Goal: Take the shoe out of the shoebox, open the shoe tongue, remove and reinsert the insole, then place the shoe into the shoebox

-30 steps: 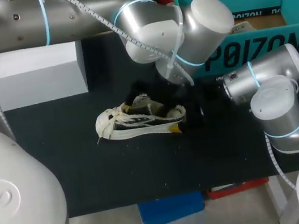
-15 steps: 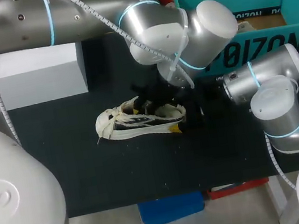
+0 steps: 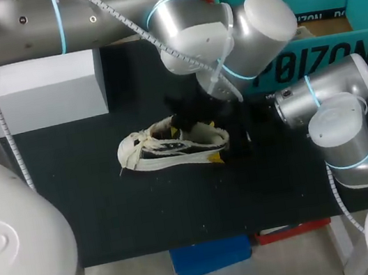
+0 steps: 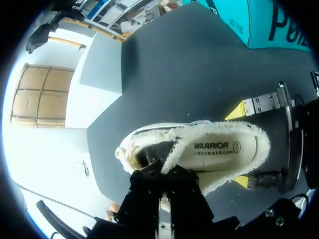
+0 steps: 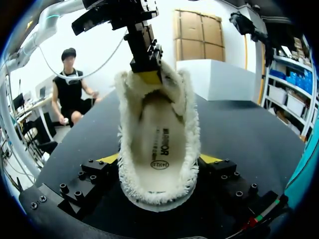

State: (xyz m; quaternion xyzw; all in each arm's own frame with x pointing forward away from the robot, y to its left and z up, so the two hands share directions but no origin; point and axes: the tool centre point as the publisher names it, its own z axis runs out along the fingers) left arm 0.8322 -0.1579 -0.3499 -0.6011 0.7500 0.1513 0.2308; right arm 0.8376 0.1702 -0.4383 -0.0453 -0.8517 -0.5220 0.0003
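Vs a sec ago, the left arm's wrist has been shifted a bit up and toward the shoebox (image 3: 356, 24). The shoe (image 3: 171, 146) hasn't been budged and is still out of the box, mid-table (image 3: 112, 213). Left gripper (image 4: 164, 174) is kept at the tongue, fingers pinched nearly together on the fleecy edge. The heel is clamped btw the right gripper (image 5: 158, 159) tips, one per side. Shoebox is parked open at the far right, its front partly blocked by the left arm's wrist in the head view. A white block (image 3: 46, 93) is sat far left, well apart from the shoe.
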